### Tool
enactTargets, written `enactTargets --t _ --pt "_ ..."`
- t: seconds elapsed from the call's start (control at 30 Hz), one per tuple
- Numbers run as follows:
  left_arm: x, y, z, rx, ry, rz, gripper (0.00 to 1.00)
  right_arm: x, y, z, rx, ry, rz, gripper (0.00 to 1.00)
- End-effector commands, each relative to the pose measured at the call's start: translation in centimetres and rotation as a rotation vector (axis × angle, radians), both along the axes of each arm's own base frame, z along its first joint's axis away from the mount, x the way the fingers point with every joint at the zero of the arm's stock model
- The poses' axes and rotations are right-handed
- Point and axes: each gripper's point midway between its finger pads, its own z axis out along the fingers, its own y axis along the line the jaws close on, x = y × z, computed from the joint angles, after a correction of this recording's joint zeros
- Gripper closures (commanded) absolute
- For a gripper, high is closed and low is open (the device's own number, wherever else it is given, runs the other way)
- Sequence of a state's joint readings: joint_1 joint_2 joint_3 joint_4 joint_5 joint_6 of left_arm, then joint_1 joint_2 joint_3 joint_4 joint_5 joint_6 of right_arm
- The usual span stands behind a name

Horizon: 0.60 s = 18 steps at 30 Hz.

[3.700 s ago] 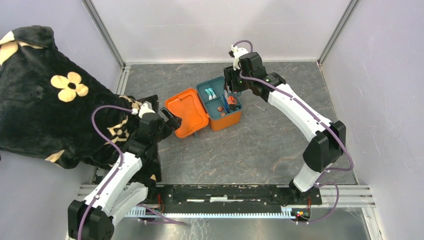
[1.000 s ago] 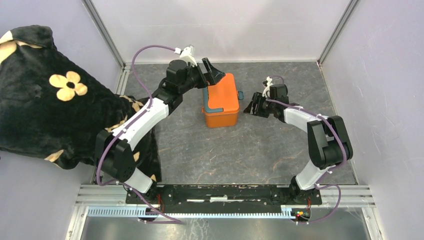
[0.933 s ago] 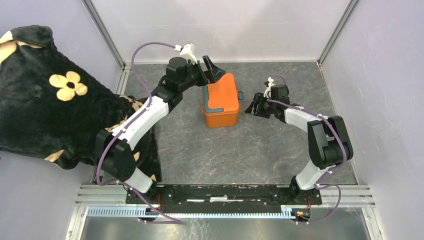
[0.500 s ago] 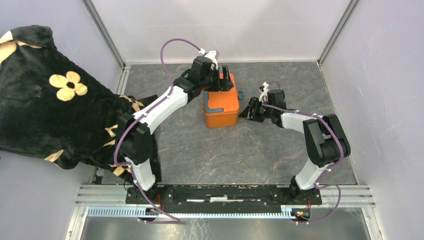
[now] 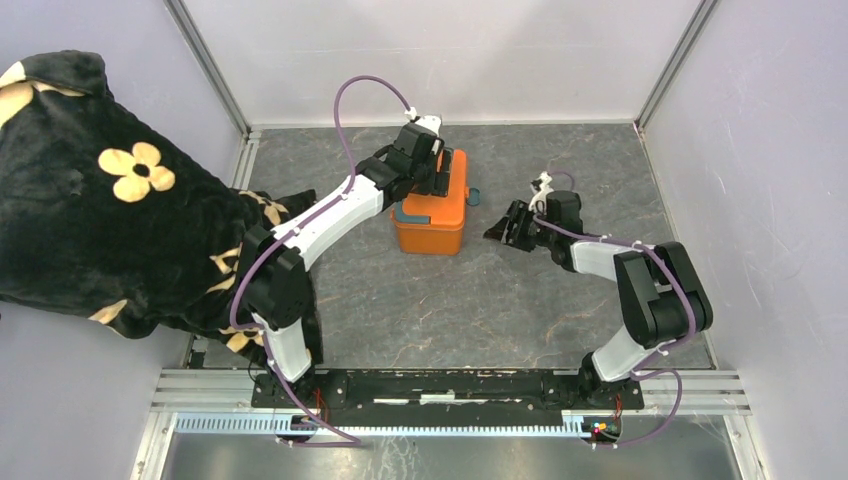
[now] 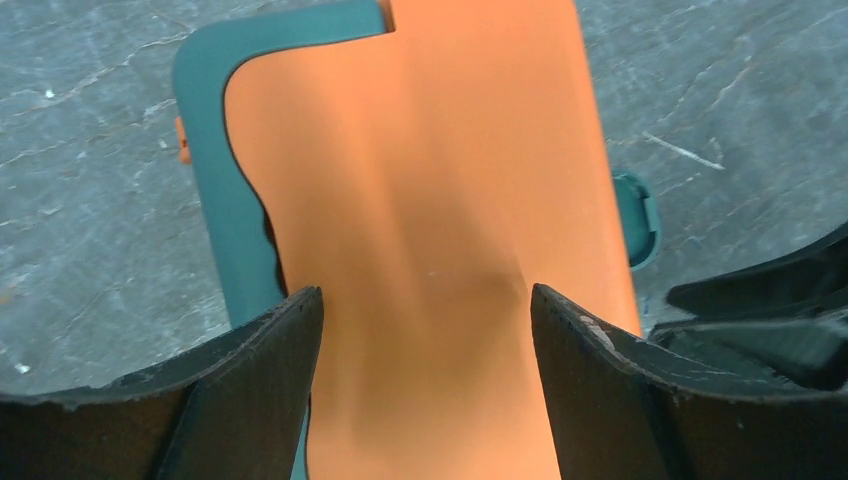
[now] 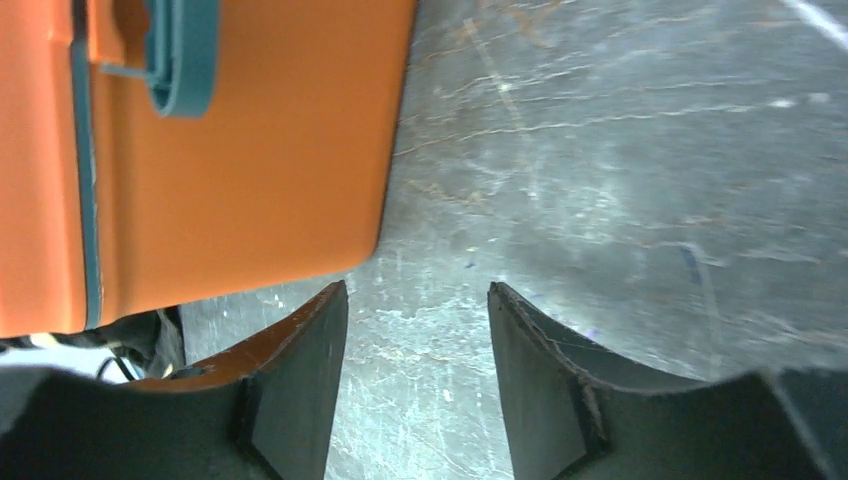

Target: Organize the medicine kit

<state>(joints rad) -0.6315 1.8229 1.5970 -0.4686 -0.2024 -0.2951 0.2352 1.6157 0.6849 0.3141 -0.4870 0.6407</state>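
Observation:
The medicine kit (image 5: 432, 210), an orange box with teal trim, stands shut on the grey table in the top view. Its teal latch (image 5: 472, 196) sticks out on the right side. My left gripper (image 5: 428, 172) is open just above the far end of the lid; the lid (image 6: 430, 230) fills the left wrist view between the spread fingers. My right gripper (image 5: 508, 230) is open and empty, low over the table to the right of the kit. The right wrist view shows the kit's side (image 7: 250, 170) and latch (image 7: 182, 60), with bare table between the jaws.
A black cloth with cream flowers (image 5: 100, 200) lies over the left edge. Metal-framed walls (image 5: 440, 60) enclose the table at the back and sides. The arm bases sit on a black rail (image 5: 440, 385) at the near edge.
The lid has been swung shut by the left gripper, which moved onto the kit's far end. The kit slid slightly left. The right gripper dropped back to the kit's right.

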Motion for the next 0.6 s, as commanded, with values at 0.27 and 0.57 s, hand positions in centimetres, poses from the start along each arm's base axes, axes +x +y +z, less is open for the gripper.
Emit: enactTargets --t 0.27,0.57 --pt "-1.3 3.5 0.9 0.220 -0.074 0.006 0.11 3.4 -1.8 8.2 0.239 -0.252 -0.079 0.03" --pt "-2.1 4.8 0.4 0.246 -0.076 0.029 0.05 5.2 0.3 12.6 0.448 -0.305 0.010 0.02"
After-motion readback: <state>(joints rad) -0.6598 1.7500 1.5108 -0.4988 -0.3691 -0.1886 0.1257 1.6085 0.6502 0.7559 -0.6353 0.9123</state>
